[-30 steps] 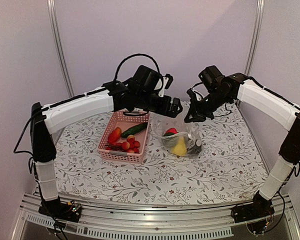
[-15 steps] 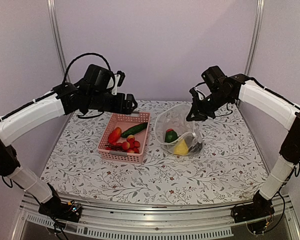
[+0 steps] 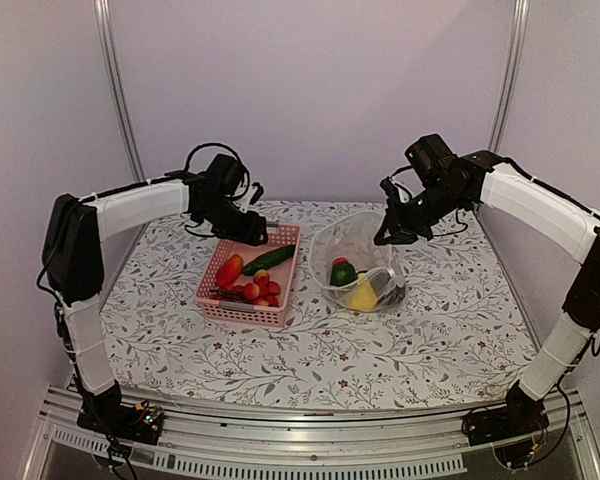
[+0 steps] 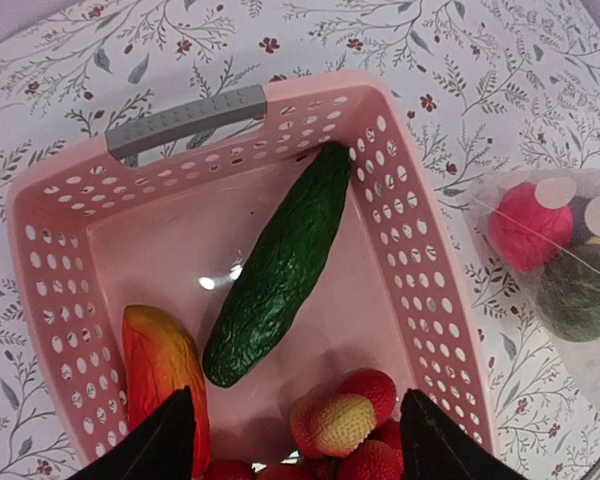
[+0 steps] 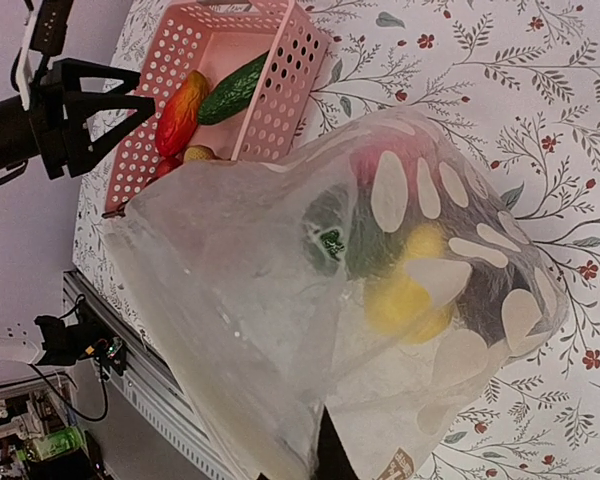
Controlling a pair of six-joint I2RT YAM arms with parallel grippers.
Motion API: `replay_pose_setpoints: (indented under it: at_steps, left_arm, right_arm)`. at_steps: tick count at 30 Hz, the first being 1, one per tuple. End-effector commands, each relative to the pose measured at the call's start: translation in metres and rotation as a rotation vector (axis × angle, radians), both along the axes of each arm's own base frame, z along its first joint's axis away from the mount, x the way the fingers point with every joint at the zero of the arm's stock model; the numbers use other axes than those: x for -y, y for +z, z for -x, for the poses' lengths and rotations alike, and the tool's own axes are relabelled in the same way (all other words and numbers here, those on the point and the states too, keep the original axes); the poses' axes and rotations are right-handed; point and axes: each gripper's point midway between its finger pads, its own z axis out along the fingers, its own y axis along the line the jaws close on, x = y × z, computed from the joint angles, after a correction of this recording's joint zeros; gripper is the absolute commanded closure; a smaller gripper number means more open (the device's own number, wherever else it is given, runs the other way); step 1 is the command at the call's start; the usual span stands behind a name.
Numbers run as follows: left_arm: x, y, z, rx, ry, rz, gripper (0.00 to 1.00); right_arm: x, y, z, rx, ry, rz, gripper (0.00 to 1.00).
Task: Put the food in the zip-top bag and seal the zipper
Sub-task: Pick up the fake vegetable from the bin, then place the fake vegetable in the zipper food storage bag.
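Observation:
The clear dotted zip-top bag stands with its mouth open and raised. Inside it are a red piece, a green one, a yellow one and a dark purple one. My right gripper is shut on the bag's mouth edge and holds it up; the zipper strip is not clear. My left gripper hangs open and empty over the pink basket's far end. In the basket lie a green cucumber, a red-orange pepper and red round fruits.
The basket's grey handle is at its far end. The bag's side lies just right of the basket. The floral tablecloth covers the table. Metal rails run along the near edge.
My left gripper has swung away from the bag's mouth to the left, then come down over the basket's far end. The right gripper has kept holding the bag, whose mouth now stands wider.

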Motion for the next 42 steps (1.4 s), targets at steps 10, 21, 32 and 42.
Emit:
replay_pose_setpoints:
  at_steps: [10,21,32,42]
  left_arm:
    - [0.028,-0.084,-0.051,-0.035,-0.131,-0.067,0.32]
    - [0.034,-0.106,-0.048,-0.074,-0.146,-0.064,0.6]
    - [0.029,-0.018,-0.036,-0.003,-0.043,0.031,0.73]
    - [0.048,0.081,0.026,0.04,-0.026,0.271,0.73]
  right_arm:
    - [0.011,0.002,0.008,0.0,0.003,0.037,1.0]
    - [0.015,0.002,0.012,-0.003,-0.008,0.039,1.0]
    - [0.008,0.003,0.006,0.017,0.008,0.016,1.0]
    - [0.005,0.003,0.003,0.039,0.021,0.007,1.0]
